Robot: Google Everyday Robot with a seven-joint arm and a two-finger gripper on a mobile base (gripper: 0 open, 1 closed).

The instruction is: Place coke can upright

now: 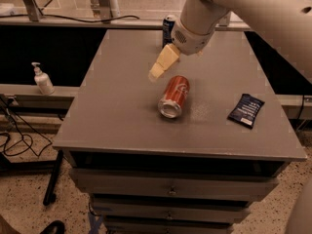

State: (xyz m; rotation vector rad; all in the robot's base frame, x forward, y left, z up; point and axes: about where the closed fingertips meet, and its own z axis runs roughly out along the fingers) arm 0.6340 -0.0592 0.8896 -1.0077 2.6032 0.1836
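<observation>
- The coke can (174,96) lies on its side near the middle of the grey surface (117,111), one silver end facing about 6 o'clock. It has not been stood up yet.
- The gripper (158,71) hangs just beside the can at its 11 o'clock, angled down toward it. I judge this to be a line-up for a grasp across the body.
- The jaws are wide open; they hold nothing.
- A dark blue can (168,26) stands at 12 o'clock by the far edge, and a dark packet (246,110) lies at 3 o'clock. Both are well apart from the coke can, leaving room to tip it upright.
</observation>
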